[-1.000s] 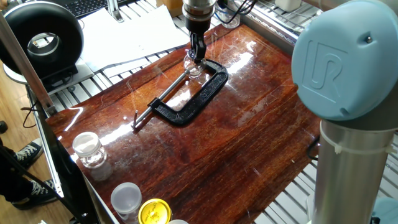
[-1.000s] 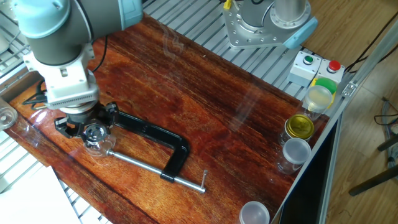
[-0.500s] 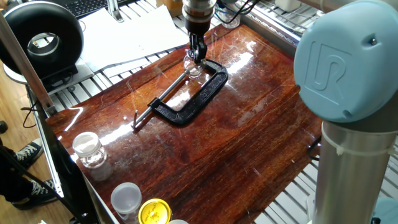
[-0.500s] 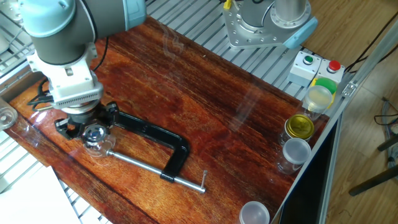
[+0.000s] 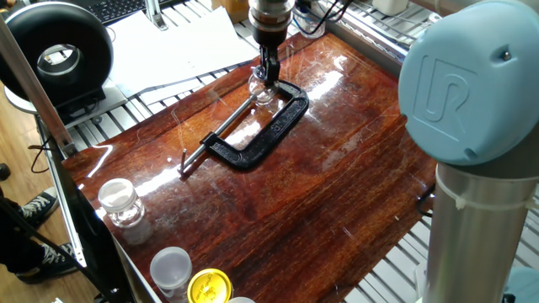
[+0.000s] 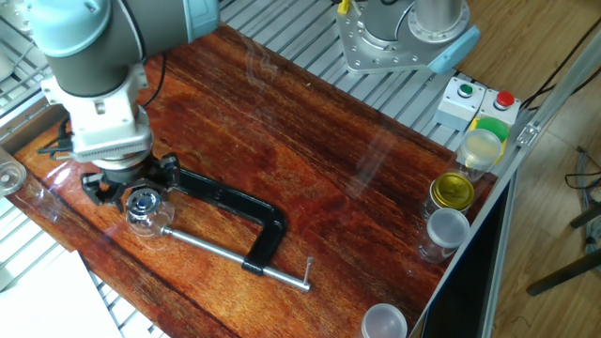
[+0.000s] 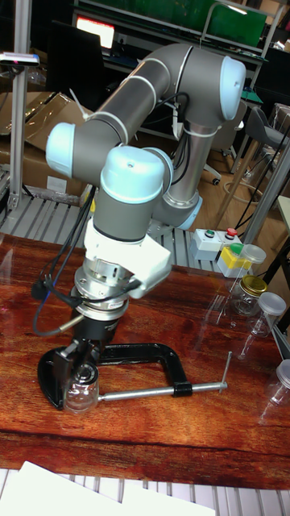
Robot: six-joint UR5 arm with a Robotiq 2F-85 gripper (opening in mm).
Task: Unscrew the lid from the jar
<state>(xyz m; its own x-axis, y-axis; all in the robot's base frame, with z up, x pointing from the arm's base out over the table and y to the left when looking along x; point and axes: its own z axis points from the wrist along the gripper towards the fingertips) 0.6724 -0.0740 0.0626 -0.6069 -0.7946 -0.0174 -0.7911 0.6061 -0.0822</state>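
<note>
**Little moved: a slight wrist turn at the lid, cap not yet off**

From one fixed view, the tool (image 5: 268, 72) stood straight down over the jar (image 5: 263, 93) at the far end of the table (image 5: 354, 177). Its fingers were fairly wide open at the lid (image 5: 264, 82), so it did not look to be pinching the cap, though the contact itself was too small to see. Compared with a second ago, the tool's height and place were almost the same. The jar sat inside the mouth of the black C-clamp (image 5: 274, 126), which lay flat on the table.

From the other fixed view, the black finger parts under the wrist had swung a little around the vertical. That suggested a small twist about the jar's axis. The jar had not shifted against the clamp frame, and the screw (image 6: 235, 253) still touched its side. Judged from this, the unscrewing was under way and the lid was still seated, with no gap showing.

The tall fixed view showed the jar upright, with its long axis vertical and in line with the tool above it. Its mouth and lid pointed up into the fingers. The clamp's screw ran level and met the jar's side from the right.
</note>
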